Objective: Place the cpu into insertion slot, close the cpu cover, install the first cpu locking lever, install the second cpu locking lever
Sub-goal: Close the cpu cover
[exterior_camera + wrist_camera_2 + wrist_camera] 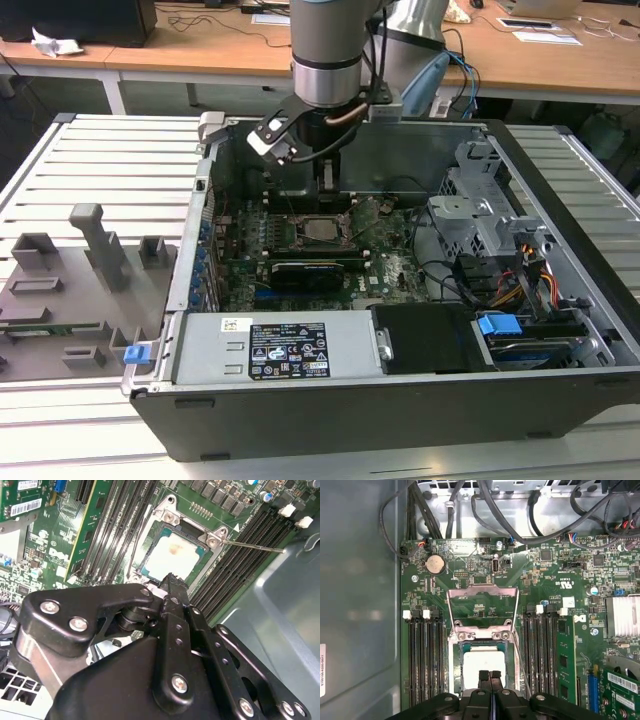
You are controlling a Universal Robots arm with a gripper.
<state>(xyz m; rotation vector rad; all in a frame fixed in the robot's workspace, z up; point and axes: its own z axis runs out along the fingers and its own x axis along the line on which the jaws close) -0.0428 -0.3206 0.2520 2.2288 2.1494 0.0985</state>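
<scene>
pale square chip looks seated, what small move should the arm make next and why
Probably lift the shut gripper away from the pale silvery square cpu toward the thin metal-frame cpu cover. The cpu already lies in the black-rimmed insertion slot, the cover appears to stand open beyond it, and a thin metal lever rod juts free.

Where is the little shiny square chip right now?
In the first wrist view the cpu sits in the insertion slot on the green motherboard, between two banks of long black memory slots, with the gripper at its edge.
</scene>
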